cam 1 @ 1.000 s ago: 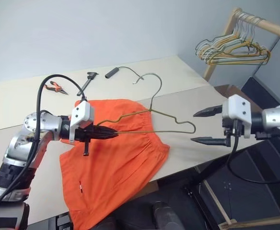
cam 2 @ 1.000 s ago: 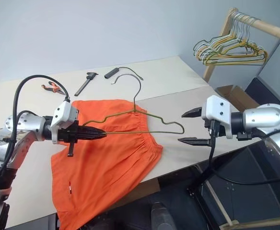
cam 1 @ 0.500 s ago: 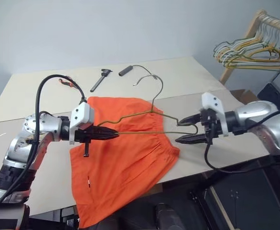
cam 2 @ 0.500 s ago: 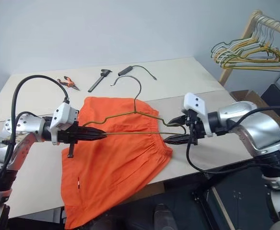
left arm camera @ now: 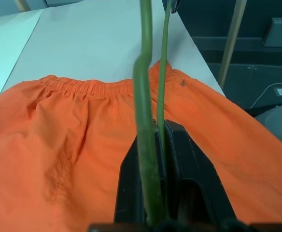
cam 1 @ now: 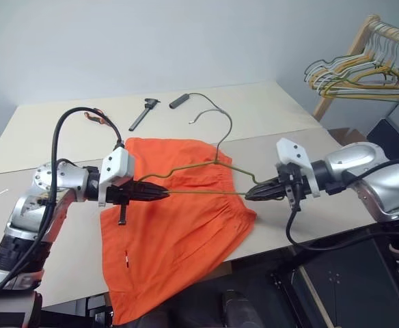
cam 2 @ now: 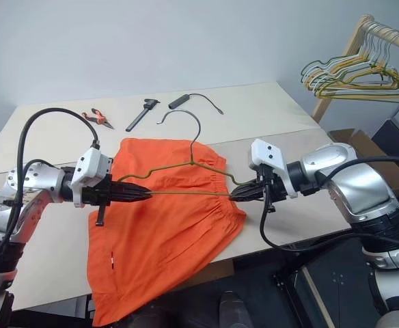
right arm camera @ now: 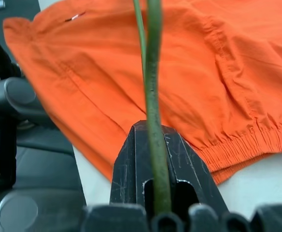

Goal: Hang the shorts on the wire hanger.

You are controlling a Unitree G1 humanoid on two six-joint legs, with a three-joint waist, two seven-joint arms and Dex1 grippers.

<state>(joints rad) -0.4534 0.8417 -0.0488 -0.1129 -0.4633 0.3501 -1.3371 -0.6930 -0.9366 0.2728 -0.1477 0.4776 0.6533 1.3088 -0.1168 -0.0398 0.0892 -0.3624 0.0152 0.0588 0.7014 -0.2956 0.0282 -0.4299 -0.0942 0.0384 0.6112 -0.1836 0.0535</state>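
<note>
The left gripper (cam 1: 160,193) is clamped on one end of the wire hanger (cam 1: 206,193), the right gripper (cam 1: 253,194) clamped on the other end; the wire spans between them above the shorts (cam 1: 172,239), which lie flat on the table (cam 1: 268,116) beneath both grippers

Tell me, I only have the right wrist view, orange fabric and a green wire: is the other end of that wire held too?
Observer: Yes. The left hand is shut on the wire hanger at its other corner.
Operator: Where are the shorts?
Observer: The shorts lie flat on the table, their lower end draped over its near edge.
Operator: Which way does the hook point?
Observer: Away from the robot, raised above the shorts.
</note>
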